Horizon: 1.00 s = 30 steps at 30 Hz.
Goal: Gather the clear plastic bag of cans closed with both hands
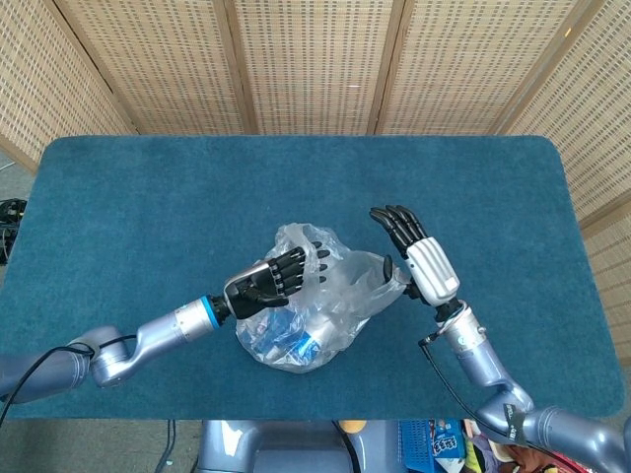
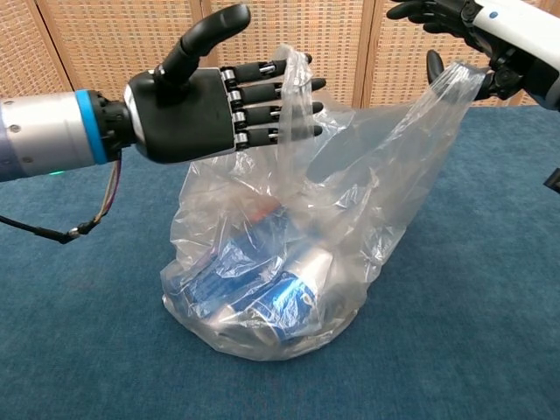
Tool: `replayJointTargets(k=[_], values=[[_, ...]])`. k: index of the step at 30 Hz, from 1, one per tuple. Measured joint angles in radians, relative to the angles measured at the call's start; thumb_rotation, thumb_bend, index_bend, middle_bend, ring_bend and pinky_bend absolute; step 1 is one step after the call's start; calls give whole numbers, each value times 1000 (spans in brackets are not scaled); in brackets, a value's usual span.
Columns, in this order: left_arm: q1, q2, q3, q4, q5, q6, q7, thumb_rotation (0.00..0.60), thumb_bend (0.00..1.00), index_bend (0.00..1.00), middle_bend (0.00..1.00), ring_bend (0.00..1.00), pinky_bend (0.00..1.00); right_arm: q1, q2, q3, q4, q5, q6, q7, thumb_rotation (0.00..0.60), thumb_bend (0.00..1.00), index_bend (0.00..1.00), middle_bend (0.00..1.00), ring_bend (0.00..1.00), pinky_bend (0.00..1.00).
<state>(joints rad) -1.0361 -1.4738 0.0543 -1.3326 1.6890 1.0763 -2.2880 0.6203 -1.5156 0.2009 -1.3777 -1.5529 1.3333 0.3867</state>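
Note:
The clear plastic bag [image 2: 289,262] of blue cans [image 2: 276,302] sits on the blue table mat [image 1: 148,197]. My left hand [image 2: 227,109] reaches in from the left with fingers straight and thumb raised. The bag's left handle strip [image 2: 293,83] is draped over those fingers. In the head view the left hand [image 1: 276,279] lies over the bag's [image 1: 306,310] top. My right hand [image 2: 490,35] holds up the bag's right corner [image 2: 455,79] between its thumb and palm, with the other fingers spread. The head view shows the right hand [image 1: 414,258] upright at the bag's right edge.
A woven-panel screen [image 1: 315,59] stands behind the table. The mat's near edge [image 1: 325,412] runs just below the bag, and its right edge [image 1: 592,276] lies beyond my right arm [image 1: 473,355].

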Motion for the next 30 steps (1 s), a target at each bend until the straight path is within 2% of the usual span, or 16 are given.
replayJointTargets(k=[5, 8, 11, 13, 14, 16, 19, 22, 25, 28, 29, 30], values=[[-17, -23, -45, -17, -82, -73, 32, 600, 63, 0, 0, 0, 0, -2, 5, 0, 0, -1, 2, 5, 600, 838, 0, 114, 0, 0], [-34, -35, -65, -18, -90, -98, 40, 600, 61, 1, 0, 0, 0, -2, 10, 0, -5, -3, 3, 4, 600, 837, 0, 115, 0, 0], [-45, -38, -71, -14, -82, -107, 38, 600, 66, 44, 11, 6, 1, -2, 15, 0, -13, -7, 5, 1, 600, 838, 0, 115, 0, 0], [-48, -38, -70, -12, -73, -110, 40, 600, 83, 95, 79, 52, 30, -1, 20, 2, -19, -8, 6, -2, 600, 837, 0, 115, 0, 0], [-49, -37, -69, -11, -69, -110, 41, 600, 106, 138, 147, 102, 67, -1, 21, 3, -19, -7, 6, -3, 600, 838, 0, 115, 0, 0], [-50, -34, -62, -7, -54, -106, 34, 600, 162, 238, 270, 195, 142, -1, 23, 4, -21, -4, 4, -5, 600, 838, 0, 115, 0, 0], [-49, -27, -49, 5, -29, -90, 15, 600, 315, 422, 450, 332, 243, -1, 26, 5, -21, -1, 3, -6, 600, 839, 0, 115, 0, 0], [-44, -16, -28, 23, 7, -56, -12, 600, 426, 528, 544, 412, 311, -2, 29, 7, -17, 2, 2, -7, 600, 839, 0, 115, 0, 0], [-30, -4, 0, 53, 45, 6, -51, 600, 465, 617, 632, 489, 402, -3, 29, 9, -15, 9, -1, -4, 600, 840, 0, 115, 0, 0], [-7, 8, 37, 100, 89, 92, -94, 600, 466, 654, 665, 513, 450, -4, 27, 9, -12, 13, -3, -3, 600, 838, 0, 115, 0, 0], [2, 12, 50, 119, 104, 120, -105, 600, 457, 623, 635, 486, 435, -4, 26, 8, -11, 12, -3, -3, 600, 838, 0, 115, 0, 0], [11, 16, 64, 142, 118, 149, -114, 600, 427, 521, 539, 401, 369, -4, 25, 7, -11, 12, -3, -3, 600, 839, 0, 116, 0, 0]])
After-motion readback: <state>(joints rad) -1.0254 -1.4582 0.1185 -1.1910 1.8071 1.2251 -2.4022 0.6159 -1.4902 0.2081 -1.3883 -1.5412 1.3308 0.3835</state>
